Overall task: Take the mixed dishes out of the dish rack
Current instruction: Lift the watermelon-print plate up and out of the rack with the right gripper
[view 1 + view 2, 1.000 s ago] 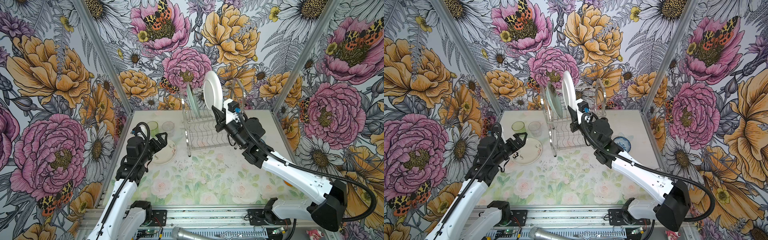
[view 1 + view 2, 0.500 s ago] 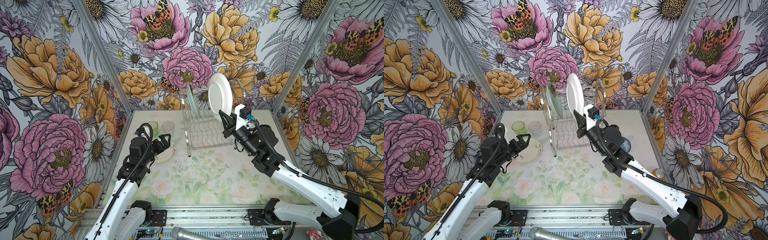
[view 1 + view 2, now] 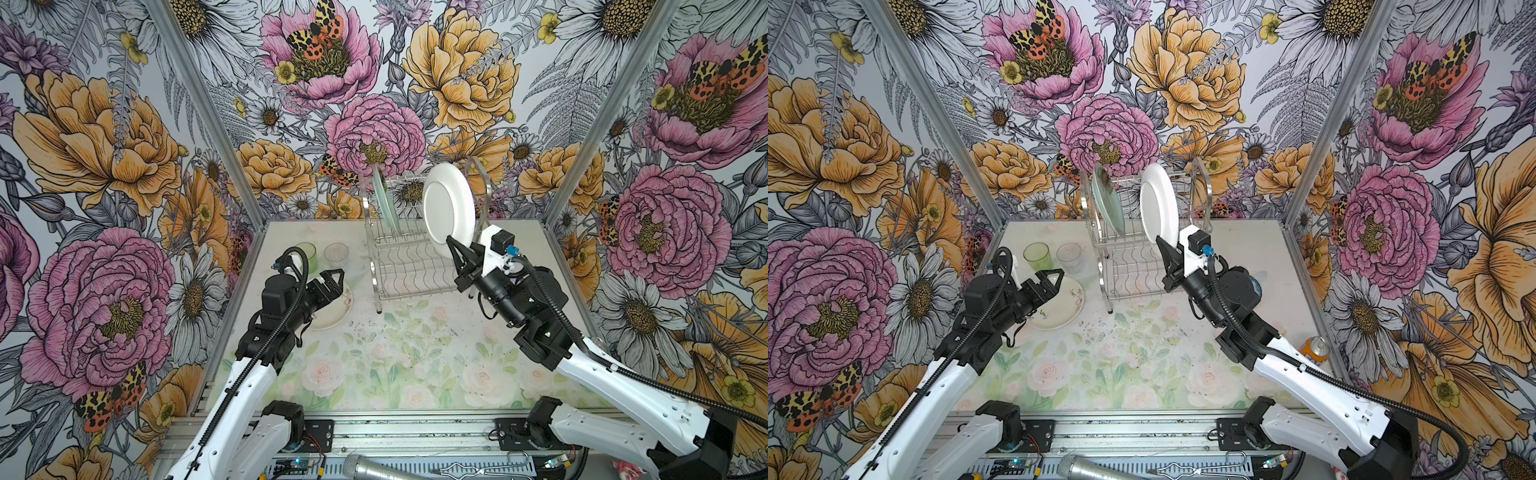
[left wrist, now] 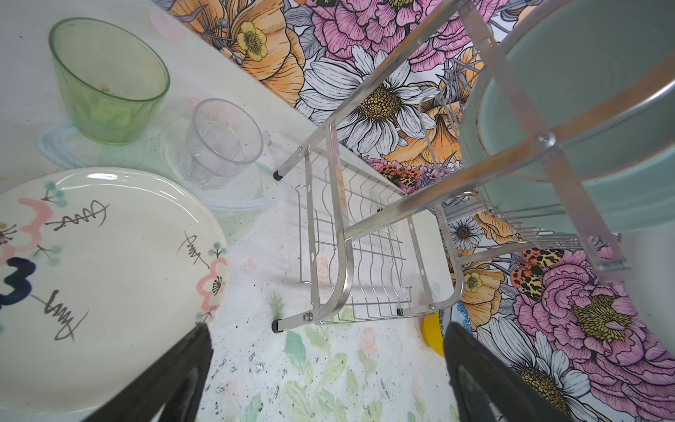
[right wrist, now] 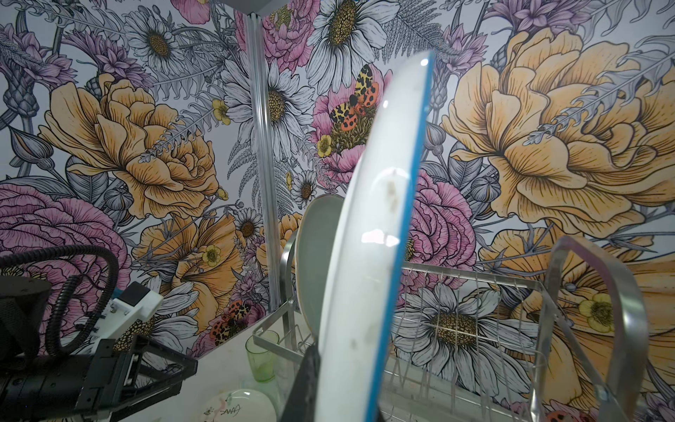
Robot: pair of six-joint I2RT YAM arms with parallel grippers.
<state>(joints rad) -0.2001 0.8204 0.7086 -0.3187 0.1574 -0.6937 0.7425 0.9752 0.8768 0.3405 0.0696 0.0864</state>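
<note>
Now white plate (image 3: 449,210) farther from rack (image 3: 409,270)

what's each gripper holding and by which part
The right gripper pinches the white plate by its lower rim, upright. The left gripper is open, holding nothing.

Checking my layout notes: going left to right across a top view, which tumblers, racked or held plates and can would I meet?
green tumbler → clear tumbler → green plate → white plate → can
</note>
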